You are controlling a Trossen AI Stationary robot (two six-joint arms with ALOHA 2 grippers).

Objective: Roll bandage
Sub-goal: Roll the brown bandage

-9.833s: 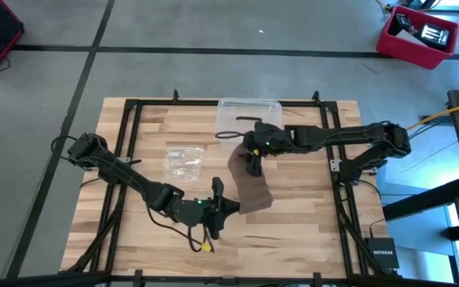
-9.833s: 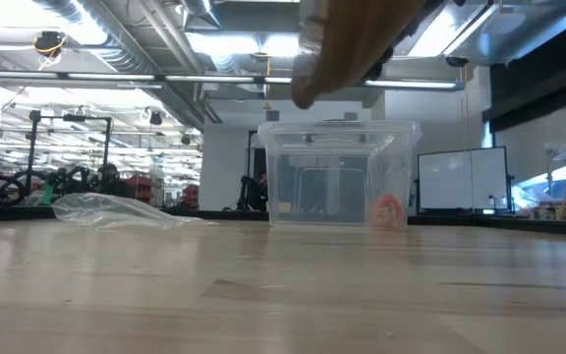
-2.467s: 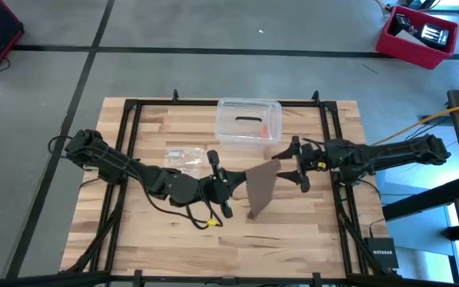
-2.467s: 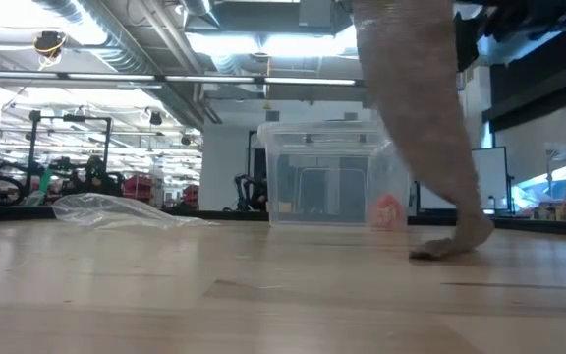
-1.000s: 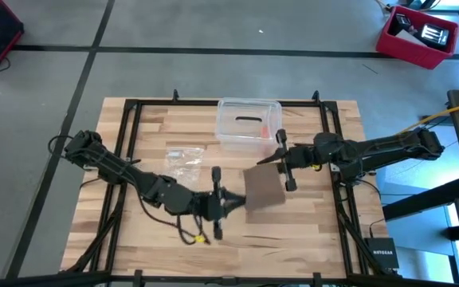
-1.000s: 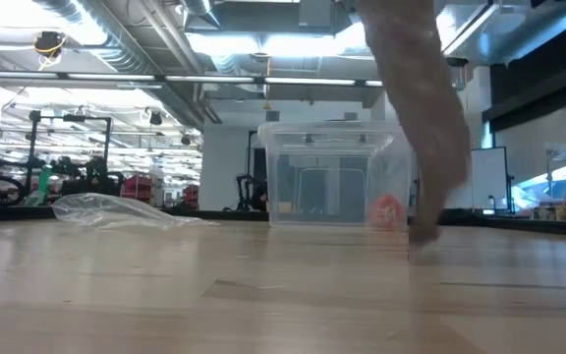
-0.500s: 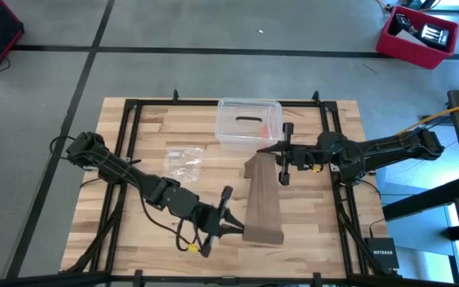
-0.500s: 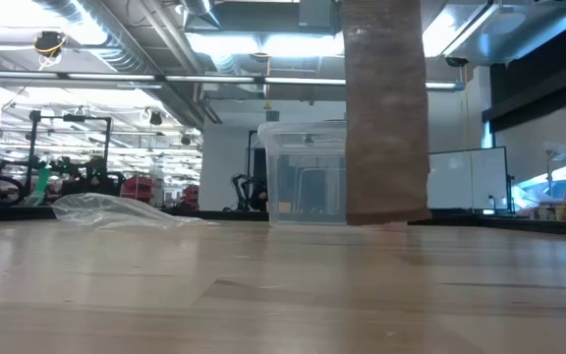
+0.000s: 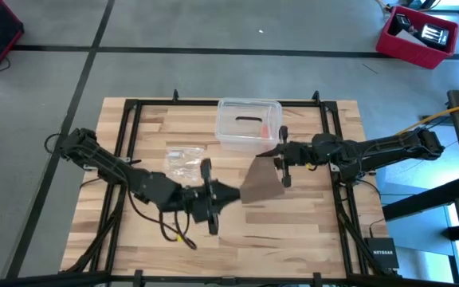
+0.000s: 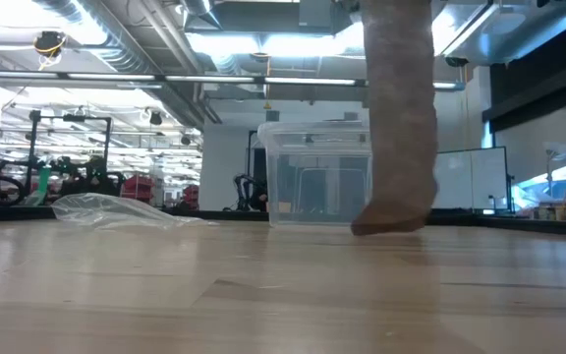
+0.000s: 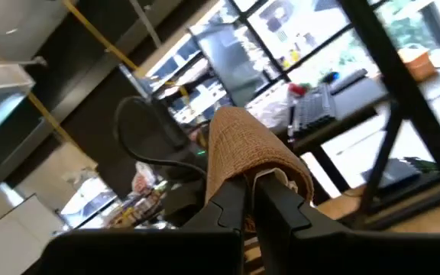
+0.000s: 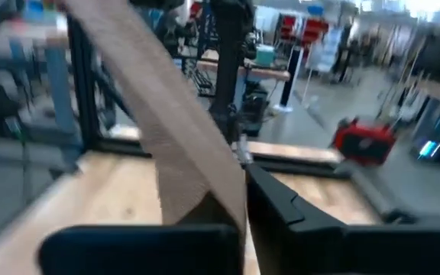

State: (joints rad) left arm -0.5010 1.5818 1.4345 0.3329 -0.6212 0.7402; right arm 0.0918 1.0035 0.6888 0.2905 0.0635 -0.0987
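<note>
The wooden table (image 9: pixel 309 231) carried both dark arms, and between them the bandage (image 9: pixel 263 182) was held up off the boards as a wide, unrolled brown strip, its lower fold hanging just above the surface in the low view. The left tool (image 9: pixel 223 194) was pressed together on one end of the strip, the fabric draped over its fingers (image 11: pixel 231 200) in the left wrist view. The right tool (image 9: pixel 281 165) pinched the opposite end, with the cloth running away from it in the right wrist view. Judging by this, the rolling seemed barely begun: no wound core showed anywhere, and the whole length looked left to be laid out and turned up on itself. Behind the strip stood the clear plastic box (image 9: pixel 248 124), closed with a clear lid, holding a small orange-red item, and at the lid's middle a dark thin piece that I could not identify. To its left lay the small clear plastic bag (image 9: pixel 184 160), crumpled; what it held was too small to tell.
</note>
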